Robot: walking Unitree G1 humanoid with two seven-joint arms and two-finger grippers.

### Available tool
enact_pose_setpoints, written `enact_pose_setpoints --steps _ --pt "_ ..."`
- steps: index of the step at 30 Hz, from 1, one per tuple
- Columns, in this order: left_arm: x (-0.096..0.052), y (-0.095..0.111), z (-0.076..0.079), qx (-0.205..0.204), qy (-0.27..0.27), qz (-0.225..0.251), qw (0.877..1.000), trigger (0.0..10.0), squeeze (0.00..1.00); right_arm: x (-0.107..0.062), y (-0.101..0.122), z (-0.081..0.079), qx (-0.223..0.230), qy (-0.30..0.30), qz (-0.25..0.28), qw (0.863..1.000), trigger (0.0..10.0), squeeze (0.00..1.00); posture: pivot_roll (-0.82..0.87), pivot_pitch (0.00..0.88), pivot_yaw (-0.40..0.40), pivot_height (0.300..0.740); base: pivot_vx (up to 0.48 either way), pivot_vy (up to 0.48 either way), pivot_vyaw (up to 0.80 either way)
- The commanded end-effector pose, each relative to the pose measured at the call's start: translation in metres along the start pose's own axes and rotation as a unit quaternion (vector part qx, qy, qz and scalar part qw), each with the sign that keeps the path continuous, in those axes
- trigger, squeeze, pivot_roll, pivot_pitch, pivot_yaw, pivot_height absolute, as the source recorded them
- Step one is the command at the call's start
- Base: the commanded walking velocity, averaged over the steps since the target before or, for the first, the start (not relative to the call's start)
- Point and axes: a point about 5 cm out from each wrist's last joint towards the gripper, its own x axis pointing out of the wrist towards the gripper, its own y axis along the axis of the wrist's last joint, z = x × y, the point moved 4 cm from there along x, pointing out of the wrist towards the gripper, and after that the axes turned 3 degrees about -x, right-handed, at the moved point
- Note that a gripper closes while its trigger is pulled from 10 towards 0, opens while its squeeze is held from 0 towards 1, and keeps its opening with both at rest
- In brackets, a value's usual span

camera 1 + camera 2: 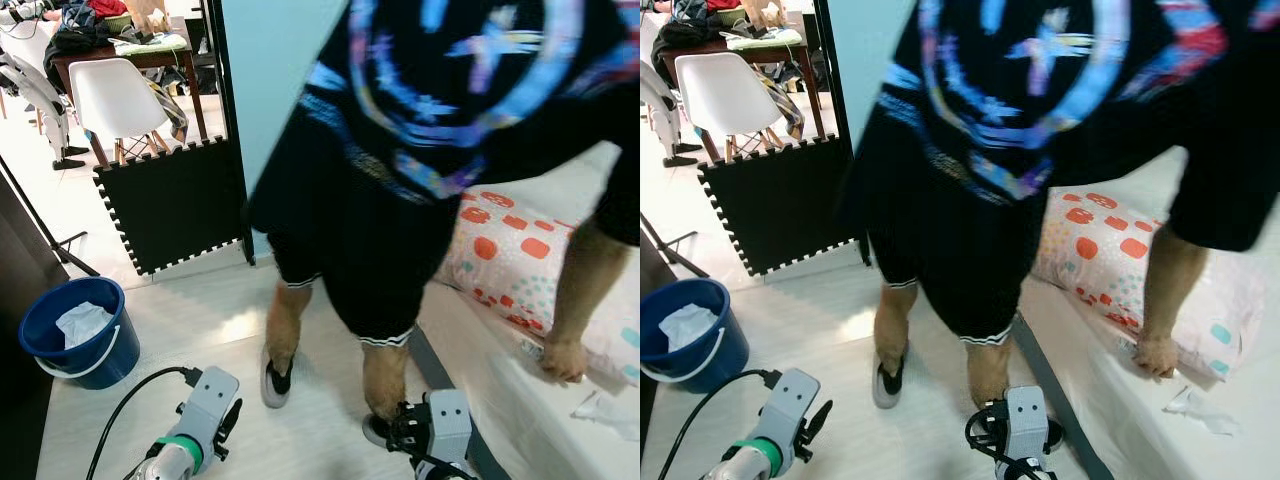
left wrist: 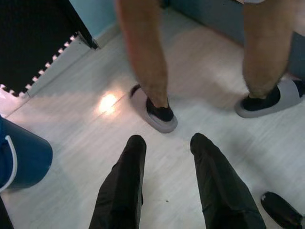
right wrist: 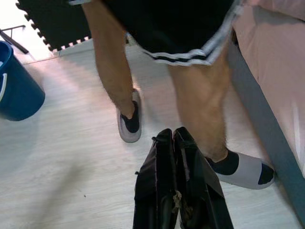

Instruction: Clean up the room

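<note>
1. One person in a black patterned shirt and black shorts (image 1: 350, 260) stands on the pale wood-plank floor (image 1: 200, 330), bent toward the bed, blurred at the upper body.
2. The person wears two grey slide sandals over black socks; one sandal (image 2: 155, 114) lies just ahead of the left pincer, the other (image 3: 243, 169) beside the right pincer.
3. One hand of the person (image 1: 563, 360) rests on the white bed sheet (image 1: 520, 420), touching one pink pillow with red and teal spots (image 1: 510, 255).
4. One crumpled white paper scrap (image 1: 1195, 403) lies on the sheet near that hand.
5. One round blue plastic bucket (image 1: 75, 335) stands on the floor to the robot's left, holding one crumpled white wad (image 1: 82, 322).
6. Left pincer (image 2: 167, 143): fingers apart, nothing between them, hanging low over the floor.
7. Right pincer (image 3: 172, 136): fingers pressed together, gripping nothing, close to the person's leg.
8. One black foam puzzle mat (image 1: 170, 205) leans upright; behind it stand one white moulded chair (image 1: 115, 100) and one dark wooden worktop (image 1: 140, 55) piled with clothes.
</note>
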Motion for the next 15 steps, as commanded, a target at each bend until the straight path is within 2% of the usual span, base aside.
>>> enact_pose_setpoints --steps 1,4,5,15 --pt "-0.002 -0.005 0.001 0.001 0.001 -0.01 1.0 10.0 0.0 -0.003 -0.007 -0.004 0.004 0.002 -0.014 1.0 10.0 0.0 -0.17 0.042 0.054 0.74 0.0 0.0 0.0" --pt "0.0 -0.004 -0.002 -0.002 0.006 -0.012 1.0 10.0 0.0 0.0 -0.007 -0.006 0.004 0.004 -0.016 1.0 10.0 0.0 -0.17 0.043 0.056 0.74 0.0 0.0 0.0" --pt "0.001 -0.002 -0.004 -0.012 0.002 -0.016 1.0 10.0 0.0 0.005 0.0 -0.01 0.007 0.007 -0.006 1.0 10.0 0.0 -0.16 0.044 0.058 0.74 0.0 0.0 0.0" --pt "-0.001 -0.002 -0.007 -0.033 0.007 -0.018 0.999 10.0 0.0 0.008 0.002 -0.015 0.009 0.016 -0.006 1.0 10.0 0.0 -0.13 0.044 0.046 0.74 0.0 0.0 0.0"
